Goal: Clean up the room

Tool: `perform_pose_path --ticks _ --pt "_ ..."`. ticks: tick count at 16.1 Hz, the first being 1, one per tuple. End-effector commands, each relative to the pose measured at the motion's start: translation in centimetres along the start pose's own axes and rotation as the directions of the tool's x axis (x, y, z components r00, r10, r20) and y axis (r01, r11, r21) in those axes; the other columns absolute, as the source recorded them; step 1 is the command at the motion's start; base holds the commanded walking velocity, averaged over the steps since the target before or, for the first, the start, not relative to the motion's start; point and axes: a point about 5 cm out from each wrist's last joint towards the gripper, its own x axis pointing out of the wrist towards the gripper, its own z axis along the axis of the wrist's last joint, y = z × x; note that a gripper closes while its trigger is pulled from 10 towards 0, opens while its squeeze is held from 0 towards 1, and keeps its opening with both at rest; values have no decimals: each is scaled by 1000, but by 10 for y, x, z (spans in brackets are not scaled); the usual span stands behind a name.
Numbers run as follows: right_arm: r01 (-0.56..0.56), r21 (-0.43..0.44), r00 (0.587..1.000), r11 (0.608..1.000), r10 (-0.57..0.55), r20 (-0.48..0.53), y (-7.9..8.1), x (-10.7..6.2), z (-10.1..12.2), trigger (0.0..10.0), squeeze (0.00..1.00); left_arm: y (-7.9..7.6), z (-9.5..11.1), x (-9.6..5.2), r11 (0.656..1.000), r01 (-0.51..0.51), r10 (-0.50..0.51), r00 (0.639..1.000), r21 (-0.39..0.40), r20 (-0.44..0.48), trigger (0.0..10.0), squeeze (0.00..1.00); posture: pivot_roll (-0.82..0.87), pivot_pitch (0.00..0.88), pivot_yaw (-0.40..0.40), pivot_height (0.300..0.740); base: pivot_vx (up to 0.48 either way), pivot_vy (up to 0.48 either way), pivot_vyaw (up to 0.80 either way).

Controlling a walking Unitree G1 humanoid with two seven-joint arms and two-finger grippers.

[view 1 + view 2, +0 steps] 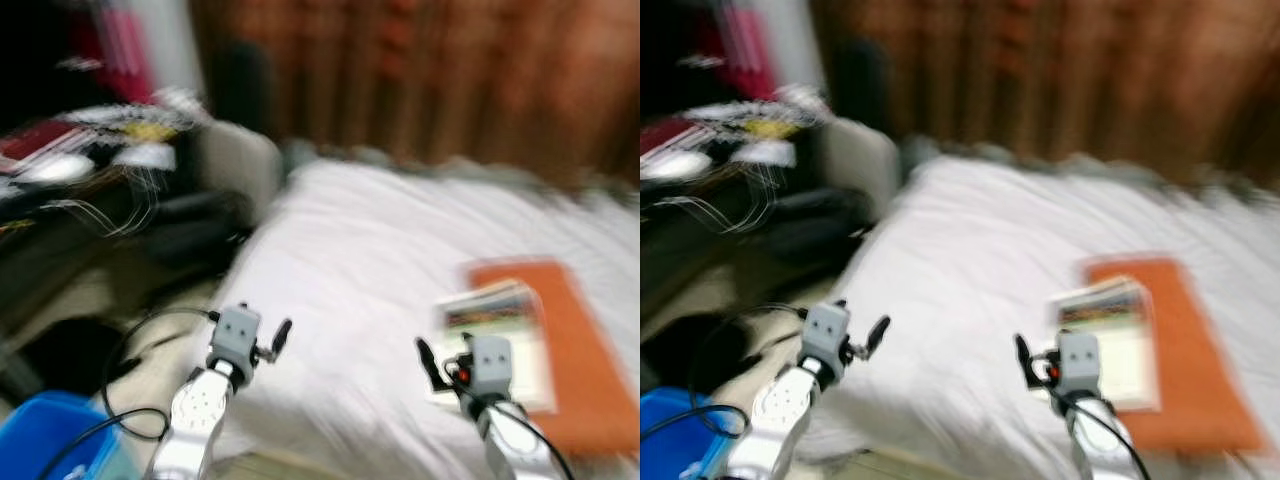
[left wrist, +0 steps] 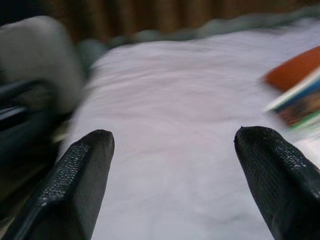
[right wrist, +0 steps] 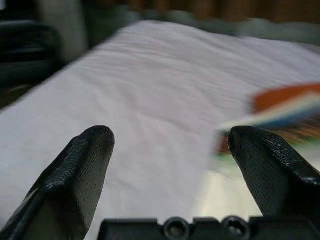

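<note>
Blurred white bed (image 1: 370,250), magazine (image 1: 495,335) laid on orange pillow (image 1: 575,350), left hand (image 2: 172,165) and right hand (image 3: 170,160) held apart, nothing gripped.

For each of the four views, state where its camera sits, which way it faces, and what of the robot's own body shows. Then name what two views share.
Left eye: on the head, looking forward and down at the bed; both silver arms, left gripper and right gripper show.
Right eye: same head, same blurred scene.
Left wrist: on the left arm, facing along two spread black fingers over the bed.
Right wrist: along its own spread fingers toward the book.
Shared: both wrist views catch the book and the orange pillow.
</note>
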Motion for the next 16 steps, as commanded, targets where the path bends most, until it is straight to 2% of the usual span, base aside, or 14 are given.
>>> perform_pose_path --ticks 1,4,7,9,10,11,12,16 --pt "-3 -3 999 1000 3 35 -1 4 9 10000 0 -2 0 -1 1000 -2 2 1000 -7 3 10000 0 -40 0 -35 740 311 -360 0" --pt "-16 -14 999 1000 16 34 0 6 11 10000 0 -1 -2 0 999 -24 24 1000 -32 3 10000 0 -38 0 -43 740 351 -323 0" --pt "-16 -13 999 1000 16 40 -2 5 13 10000 0 4 -7 -4 994 -55 54 998 -94 -14 10000 0 -34 0 -49 740 393 -271 0" --pt "-9 -9 999 1000 9 32 -4 -8 9 10000 0 3 -14 -16 983 -50 46 999 -175 -25 10000 0 -24 0 -64 740 401 -259 0" --pt "-13 -10 1000 1000 13 12 -2 -18 3 10000 0 -3 -19 -21 982 -21 15 999 -186 -33 10000 0 -26 0 -66 740 416 0 0" --pt "-15 -6 1000 1000 15 -22 -1 -26 -7 10000 0 -12 -22 -21 985 19 -28 998 -169 -52 10000 0 -29 0 -62 740 0 0 -788" --pt "-23 -14 999 1000 23 -28 -1 -23 -7 10000 0 -11 -22 -17 991 19 -28 997 -134 -67 10000 0 -33 0 -59 740 0 0 -800" --pt "-31 -37 999 999 30 -20 -3 -9 2 10000 0 2 -19 -12 995 -27 20 997 -96 -80 10000 0 -38 0 -47 740 0 0 -797"
